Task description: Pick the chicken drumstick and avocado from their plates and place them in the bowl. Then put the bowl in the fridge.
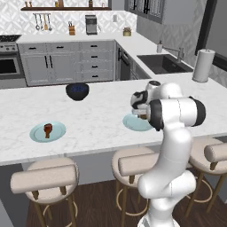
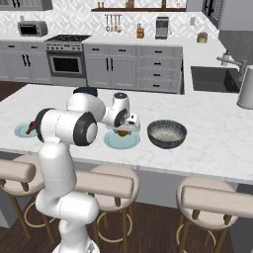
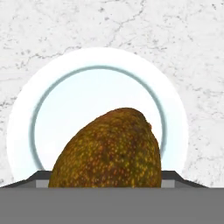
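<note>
Gripper: the gripper (image 2: 123, 131) hangs over the near plate, just above it, hand pointing down at the counter.
Jaws: closed in on the avocado (image 3: 107, 151), which sits between them and bulks large in the hand view; the fingertips themselves are hidden behind the fruit, so how narrow the gap is cannot be read beyond the fruit's width.
Avocado: olive-brown with yellow speckles, over the middle of the pale teal plate (image 3: 26, 127); whether it touches the plate or is lifted clear of it I cannot tell.
Plate under the hand: on the marble counter (image 1: 93, 119), near its front edge, showing as a teal rim (image 1: 133, 124) beside the arm.
Chicken drumstick: the drumstick (image 1: 48, 130) lies on the other teal plate (image 1: 37, 135), well to the left on the same counter.
Bowl: the blue-grey bowl (image 2: 167, 134) stands just right of the avocado's plate, pale inside.
Dark bowl: a navy bowl (image 1: 77, 91) sits farther back on the counter.
Stools: cushioned bar stools (image 1: 44, 177) line the near side.
</note>
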